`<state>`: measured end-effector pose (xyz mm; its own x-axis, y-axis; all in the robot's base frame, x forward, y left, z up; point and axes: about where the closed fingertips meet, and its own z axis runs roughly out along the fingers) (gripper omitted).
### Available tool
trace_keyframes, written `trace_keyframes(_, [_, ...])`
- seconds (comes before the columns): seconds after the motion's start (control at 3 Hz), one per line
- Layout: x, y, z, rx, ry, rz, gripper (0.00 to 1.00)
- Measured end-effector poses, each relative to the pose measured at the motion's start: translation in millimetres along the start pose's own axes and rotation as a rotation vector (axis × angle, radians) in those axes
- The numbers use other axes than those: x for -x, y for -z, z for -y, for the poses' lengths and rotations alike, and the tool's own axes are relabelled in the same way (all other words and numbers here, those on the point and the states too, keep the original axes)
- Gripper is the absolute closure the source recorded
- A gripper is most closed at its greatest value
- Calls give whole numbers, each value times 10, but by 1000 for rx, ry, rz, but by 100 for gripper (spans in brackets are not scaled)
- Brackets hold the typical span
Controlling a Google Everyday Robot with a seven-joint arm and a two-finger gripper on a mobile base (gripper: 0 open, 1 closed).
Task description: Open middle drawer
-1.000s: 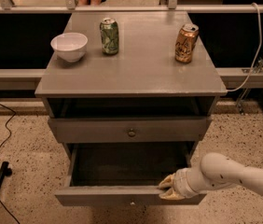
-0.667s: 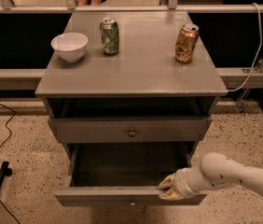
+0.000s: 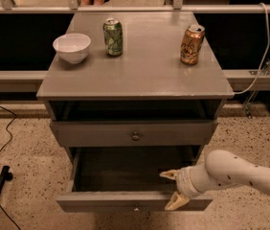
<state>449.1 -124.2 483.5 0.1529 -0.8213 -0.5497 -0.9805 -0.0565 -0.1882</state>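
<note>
The arm is a smooth, rounded white tube marked with a few small dark dots. A pale collar joins it to the tool, low and right of centre, whose two tan, pointed fingers stand apart.

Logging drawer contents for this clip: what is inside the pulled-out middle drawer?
The middle drawer shows only bare grey floor, no objects. The gripper, fingers apart at the front right edge, covers that corner, and the drawer above hides the back part.

We take this for a robot lab, perhaps: speckled terrazzo floor, loose white cable, pale two-finger gripper at the pulled-out grey wooden drawer.
</note>
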Motion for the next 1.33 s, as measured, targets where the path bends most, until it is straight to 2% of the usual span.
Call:
trace_keyframes(0.33, [0, -20, -7, 5, -5, 3, 0])
trace_keyframes(0.67, [-5, 5, 101, -1, -25, -12, 0])
trace_keyframes(1.0, [-37, 75, 307, -19, -48, -43, 17])
trace_keyframes(1.33, [-124, 84, 480, -23, -72, -57, 40])
